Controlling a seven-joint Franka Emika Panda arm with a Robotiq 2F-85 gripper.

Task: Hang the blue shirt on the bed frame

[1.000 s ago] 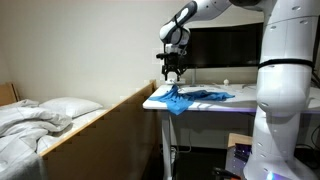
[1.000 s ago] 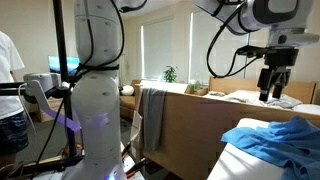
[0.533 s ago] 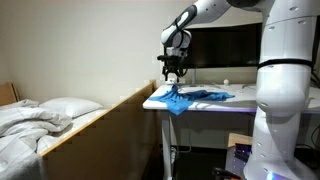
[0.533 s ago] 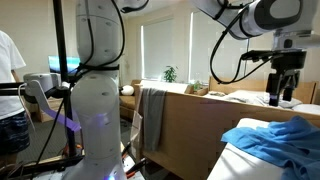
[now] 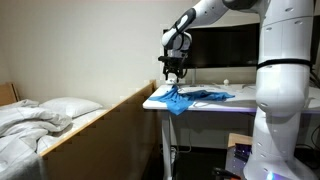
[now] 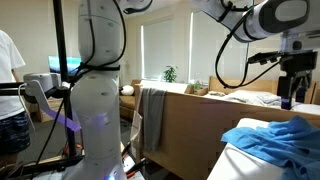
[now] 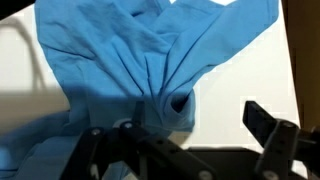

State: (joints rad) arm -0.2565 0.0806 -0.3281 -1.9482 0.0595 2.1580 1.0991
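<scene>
1. The blue shirt (image 5: 196,97) lies crumpled on the white bench (image 5: 240,104). It is heaped toward the edge that faces the bed frame (image 5: 105,125), and one fold droops just over the corner there
2. The end effector (image 5: 174,74) hangs just above that heap, close to the same edge. It is spread wide and holds nothing. In the wrist view its fingers (image 7: 268,125) stand on either side of a gathered knot of cloth (image 7: 170,100), apart from it
3. The shirt looks thin, soft and light. It should give no resistance, keep no shape once lifted, and trail loose ends below the pinch
4. The knot is the likely place to take hold, since several folds meet there and a pinch would catch more than one layer. A flat single layer would probably slip out or bring up only part of the garment
5. The bench top appears smooth and hard, so the cloth may slide rather than bunch, and a low descent risks scraping the surface
6. The wooden bed frame runs just beside the bench edge, with white pillows (image 5: 65,107) on the bed beyond it
7. In an exterior view a grey cloth (image 6: 152,115) appears to hang over the frame, so part of the frame is taken
8. A dark monitor (image 5: 225,45) stands along the far edge of the bench, and a person (image 6: 8,85) is at the side of the room
</scene>
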